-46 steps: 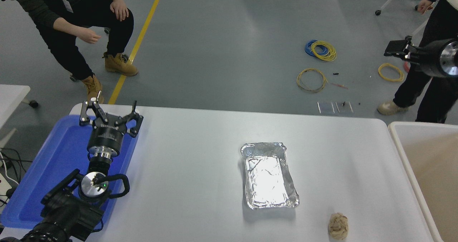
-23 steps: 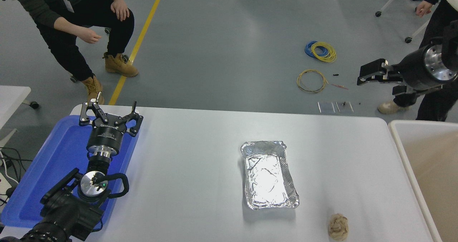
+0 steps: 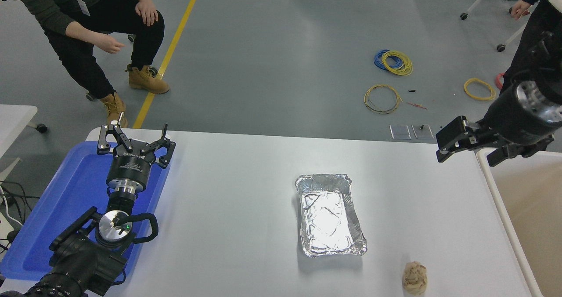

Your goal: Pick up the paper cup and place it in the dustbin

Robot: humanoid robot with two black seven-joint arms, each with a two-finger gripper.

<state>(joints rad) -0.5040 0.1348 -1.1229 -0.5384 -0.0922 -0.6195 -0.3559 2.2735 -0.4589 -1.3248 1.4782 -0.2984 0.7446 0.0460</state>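
No paper cup shows in the head view; it is hidden or out of view. The dustbin [image 3: 488, 174], cream-white with a beige inside, is cut off by the right edge of the picture. My right gripper [image 3: 474, 150] hangs open and empty over the table's far right corner, just left of the dustbin's rim. Its arm comes in from the right edge. My left gripper [image 3: 135, 141] is parked open over the blue tray [image 3: 66, 200] at the lower left.
A silver foil tray [image 3: 329, 215] lies mid-table. A crumpled beige paper ball [image 3: 415, 278] sits near the front edge. One person sits at the far left and another stands at the far right. Wire coils lie on the floor.
My right arm has swung to the left, from above the floor at the right edge to above the table's far right corner. The left arm has not moved.
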